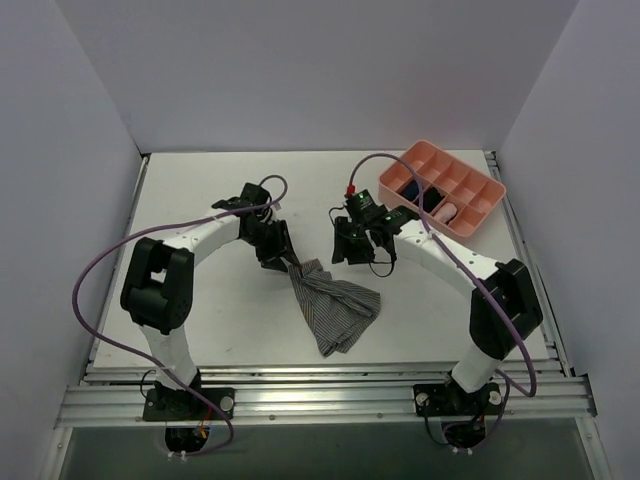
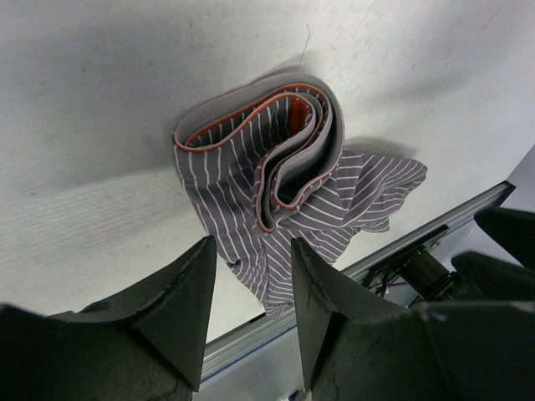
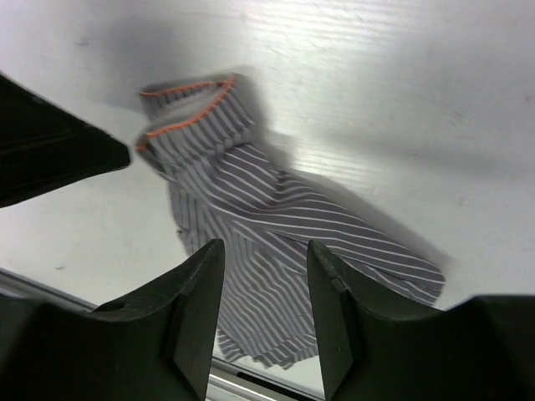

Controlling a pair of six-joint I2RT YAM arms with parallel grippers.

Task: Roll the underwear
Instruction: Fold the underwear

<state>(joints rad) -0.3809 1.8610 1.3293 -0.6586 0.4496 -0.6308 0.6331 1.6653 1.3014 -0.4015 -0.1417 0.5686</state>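
1. The underwear (image 1: 335, 305) lies on the table (image 1: 200, 200) between the two arms. Its waistband (image 2: 330, 125) end is curled into a loose coil, and the striped tail is spread out toward the near edge.
2. The left gripper (image 2: 251, 242) hangs just above the coil with its jaws partly apart and nothing between them. The right gripper (image 3: 266, 244) hovers over the tail, also partly open and empty.
3. With nothing pinning the coil, we judge that it could spring open. The waistband looks stiff and its layers are already gapping.
4. If we close on the coil from above, a finger may catch only the outer layer. That would drag the whole garment across the table instead of turning it.
5. The tail is wrinkled and lies off to one side. Rolling onto it as it is would likely give a lopsided, cone-shaped roll that slips apart.
6. Both grippers work close together over one small cloth, so a careless reach could knock one against the other.
7. The tail's end sits near the table's front rail, where a pull toward us might snag it.
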